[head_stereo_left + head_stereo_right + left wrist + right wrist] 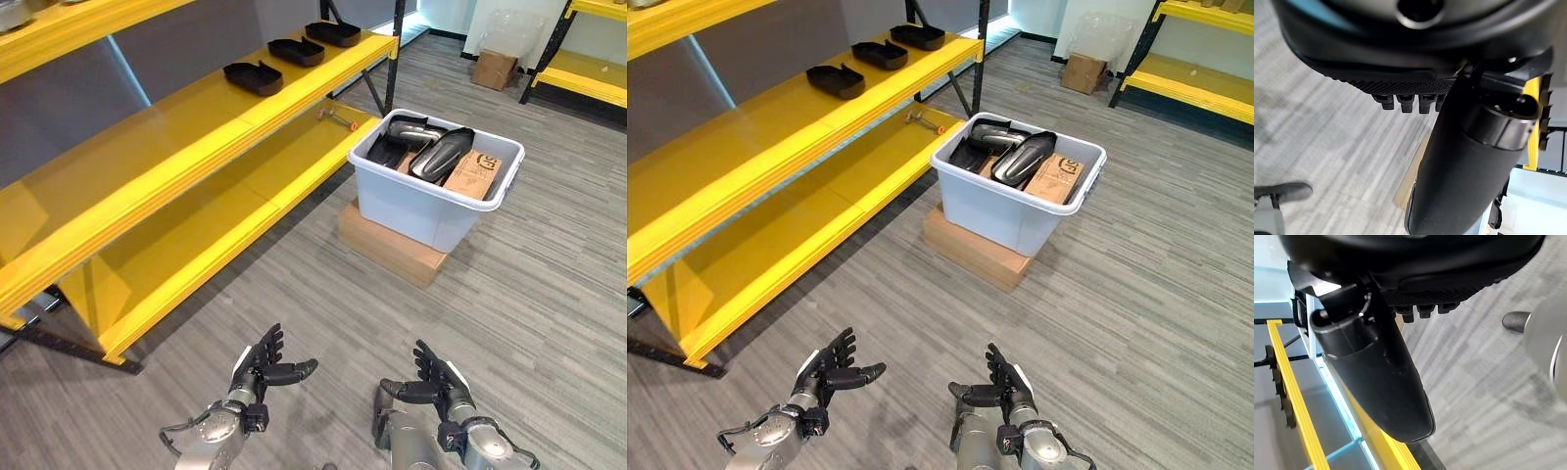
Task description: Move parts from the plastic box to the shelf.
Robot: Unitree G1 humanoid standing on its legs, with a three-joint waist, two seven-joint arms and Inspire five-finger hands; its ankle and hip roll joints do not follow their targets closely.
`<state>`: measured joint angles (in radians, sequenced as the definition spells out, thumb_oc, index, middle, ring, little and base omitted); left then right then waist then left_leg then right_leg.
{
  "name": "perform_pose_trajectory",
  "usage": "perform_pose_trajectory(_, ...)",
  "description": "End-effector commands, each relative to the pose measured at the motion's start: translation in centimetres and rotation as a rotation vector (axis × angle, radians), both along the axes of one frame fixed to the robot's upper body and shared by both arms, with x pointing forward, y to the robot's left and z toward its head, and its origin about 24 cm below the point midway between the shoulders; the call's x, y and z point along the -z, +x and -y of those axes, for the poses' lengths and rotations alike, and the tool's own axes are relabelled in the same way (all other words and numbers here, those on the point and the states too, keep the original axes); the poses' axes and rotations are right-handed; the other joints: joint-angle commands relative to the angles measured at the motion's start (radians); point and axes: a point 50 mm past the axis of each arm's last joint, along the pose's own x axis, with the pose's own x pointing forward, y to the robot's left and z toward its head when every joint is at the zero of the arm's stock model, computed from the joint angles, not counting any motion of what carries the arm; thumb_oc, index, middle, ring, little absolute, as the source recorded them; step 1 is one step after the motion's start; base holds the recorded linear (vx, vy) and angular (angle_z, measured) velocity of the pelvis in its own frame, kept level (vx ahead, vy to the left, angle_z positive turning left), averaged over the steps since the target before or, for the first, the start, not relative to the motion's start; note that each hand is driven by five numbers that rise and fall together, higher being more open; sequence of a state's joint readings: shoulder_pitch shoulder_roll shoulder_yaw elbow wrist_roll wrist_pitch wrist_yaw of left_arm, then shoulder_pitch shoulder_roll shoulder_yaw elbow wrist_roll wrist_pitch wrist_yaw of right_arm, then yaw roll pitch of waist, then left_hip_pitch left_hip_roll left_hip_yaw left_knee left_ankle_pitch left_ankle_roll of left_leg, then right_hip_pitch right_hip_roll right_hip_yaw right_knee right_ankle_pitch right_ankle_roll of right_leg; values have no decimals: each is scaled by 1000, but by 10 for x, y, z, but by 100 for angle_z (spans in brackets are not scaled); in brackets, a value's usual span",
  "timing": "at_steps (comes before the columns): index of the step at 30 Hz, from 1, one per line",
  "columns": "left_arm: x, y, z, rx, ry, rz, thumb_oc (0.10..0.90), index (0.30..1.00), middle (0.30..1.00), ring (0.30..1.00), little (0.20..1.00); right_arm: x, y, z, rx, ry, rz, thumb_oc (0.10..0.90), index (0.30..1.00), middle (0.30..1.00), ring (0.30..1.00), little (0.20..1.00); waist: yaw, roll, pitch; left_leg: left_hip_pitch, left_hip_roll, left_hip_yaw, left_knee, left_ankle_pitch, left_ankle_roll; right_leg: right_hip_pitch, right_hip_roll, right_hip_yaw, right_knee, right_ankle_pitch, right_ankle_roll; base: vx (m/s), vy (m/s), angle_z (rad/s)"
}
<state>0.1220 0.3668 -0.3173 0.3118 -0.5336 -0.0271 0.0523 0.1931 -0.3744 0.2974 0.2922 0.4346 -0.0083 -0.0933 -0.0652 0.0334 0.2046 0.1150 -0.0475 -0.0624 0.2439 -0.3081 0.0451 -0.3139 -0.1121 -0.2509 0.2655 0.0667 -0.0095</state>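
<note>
A white plastic box (421, 206) stands on a flat cardboard carton on the floor, right of the yellow shelf (167, 171). Inside it lie several dark moulded parts (441, 154) and a small cardboard box. Three black tray-shaped parts (253, 76) sit in a row on the shelf's middle board. My left hand (263, 367) and right hand (436, 384) hover high over the floor near me, well short of the box, fingers straight and spread, holding nothing.
A lower yellow shelf board (216, 225) runs below the middle one, with a small tool (338, 119) at its far end. A cardboard box (493, 69) and a second yellow rack (583, 69) stand at the back right. Grey plank floor lies between me and the box.
</note>
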Motion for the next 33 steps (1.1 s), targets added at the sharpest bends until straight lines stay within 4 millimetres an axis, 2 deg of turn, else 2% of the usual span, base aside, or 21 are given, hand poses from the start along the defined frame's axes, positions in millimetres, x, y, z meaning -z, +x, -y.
perform_pose_trajectory(1,-41,28,3,61,0,236,900,1000,1000,1000,1000,-24,24,3,-12,15,157,900,1000,1000,1000,1000,-13,-34,-50,43,7,35,105,54,-18,32,-17,57,-61,30,111,276,-109,13)
perform_pose_trajectory(2,-41,28,4,52,-13,239,900,1000,1000,1000,1000,-27,27,3,-8,25,170,900,1000,1000,1000,1000,-13,-28,-55,58,19,36,92,52,-24,32,-9,46,-59,19,107,491,-209,-1)
perform_pose_trajectory(3,-44,31,9,57,-30,248,900,1000,1000,1000,1000,-29,27,7,1,25,176,900,1000,1000,1000,1000,-26,-8,-77,99,68,21,54,126,-59,35,23,35,-12,-28,83,449,-206,-10)
perform_pose_trajectory(5,-44,32,10,60,-33,252,900,1000,1000,1000,1000,-29,27,8,4,27,175,900,1000,1000,1000,1000,-30,-12,-80,95,70,17,44,140,-64,41,21,37,-19,-27,82,274,-148,11)
perform_pose_trajectory(6,-46,36,13,74,-33,261,900,1000,1000,1000,1000,-28,26,9,6,22,173,900,1000,1000,1000,1000,-41,-8,-89,76,99,5,82,208,-94,63,57,62,-39,-58,62,159,-118,27)
perform_pose_trajectory(7,-46,36,13,74,-32,261,900,1000,1000,1000,1000,-28,26,9,6,23,173,900,1000,1000,1000,1000,-43,-12,-92,73,95,3,79,214,-94,62,53,61,-43,-53,62,283,-208,38)
perform_pose_trajectory(8,-49,40,18,83,-53,278,900,1000,1000,1000,1000,-27,26,10,11,25,166,900,1000,1000,1000,1000,-39,-22,-90,13,103,1,216,328,-122,112,72,74,-77,-75,35,188,-146,36)
perform_pose_trajectory(10,-54,44,21,79,-70,299,900,1000,1000,1000,1000,-31,30,12,12,20,188,900,1000,1000,1000,1000,-21,-47,-75,-69,65,-18,396,406,-141,160,76,90,-107,-78,16,214,-156,9)
perform_pose_trajectory(13,-58,44,23,94,-70,315,900,1000,1000,1000,1000,-36,32,14,3,2,207,900,1000,1000,1000,1000,9,-78,-48,-167,57,-2,452,356,-106,216,70,122,-131,-87,4,190,-69,-33)
perform_pose_trajectory(16,-53,40,22,84,-74,288,900,1000,1000,1000,1000,-39,37,15,16,-9,226,900,1000,1000,1000,1000,43,-99,-33,-265,99,13,286,269,-72,261,57,160,-142,-109,28,220,64,-29)
perform_pose_trajectory(17,-52,39,21,81,-69,285,900,1000,1000,1000,1000,-40,38,15,19,-13,232,900,1000,1000,1000,1000,45,-95,-37,-286,137,6,173,277,-75,267,57,166,-144,-119,36,289,179,-47)
perform_pose_trajectory(18,-50,37,19,74,-64,279,900,1000,1000,1000,1000,-39,38,15,24,-17,231,900,1000,1000,1000,1000,59,-86,-36,-272,201,-1,-7,322,-92,288,61,182,-140,-144,48,270,190,-59)
perform_pose_trajectory(20,-48,36,18,67,-54,267,900,1000,1000,1000,1000,-39,39,14,30,-14,232,900,1000,1000,1000,1000,73,-62,-44,-271,264,-42,-179,424,-109,303,73,201,-130,-169,52,231,156,-48)
perform_pose_trajectory(21,-48,36,18,67,-54,266,900,1000,1000,1000,1000,-39,39,14,30,-14,232,900,1000,1000,1000,1000,75,-62,-42,-257,266,-38,-197,432,-111,306,74,202,-128,-171,51,307,209,-40)
perform_pose_trajectory(22,-47,35,15,52,-45,266,900,1000,1000,1000,1000,-39,41,13,34,-14,234,900,1000,1000,1000,1000,98,-42,-49,-275,285,-116,-308,474,-132,343,76,239,-132,-195,61,303,241,-54)
perform_pose_trajectory(24,-44,35,13,40,-49,255,900,1000,1000,1000,1000,-36,38,12,36,0,216,900,1000,1000,1000,1000,87,-18,-59,-247,311,-52,-298,478,-154,369,67,245,-115,-226,72,248,265,-56)
perform_pose_trajectory(25,-44,35,13,40,-50,255,900,1000,1000,1000,1000,-36,38,12,36,0,215,900,1000,1000,1000,1000,91,-19,-57,-242,312,-48,-298,476,-154,370,67,249,-112,-228,71,212,290,-97)
perform_pose_trajectory(26,-43,35,13,49,-45,248,900,1000,1000,1000,1000,-30,34,7,32,22,191,900,1000,1000,1000,1000,95,-13,-73,-217,310,-43,-299,469,-155,378,40,248,-99,-225,88,228,322,-98)
perform_pose_trajectory(29,-47,37,12,59,-38,266,900,1000,1000,1000,1000,-31,33,4,32,50,189,900,1000,1000,1000,1000,89,-28,-73,-252,243,-6,-162,386,-137,401,-39,258,-114,-196,127,195,317,-61)
perform_pose_trajectory(30,-47,37,12,60,-38,266,900,1000,1000,1000,1000,-31,33,4,32,51,189,900,1000,1000,1000,1000,89,-29,-73,-255,240,-5,-155,381,-135,401,-42,258,-114,-196,128,117,293,-26)
perform_pose_trajectory(33,-51,41,13,81,-26,283,900,1000,1000,1000,1000,-30,33,-1,24,63,183,900,1000,1000,1000,1000,87,-34,-82,-279,163,31,-40,280,-103,397,-138,265,-132,-145,172,124,344,-9)
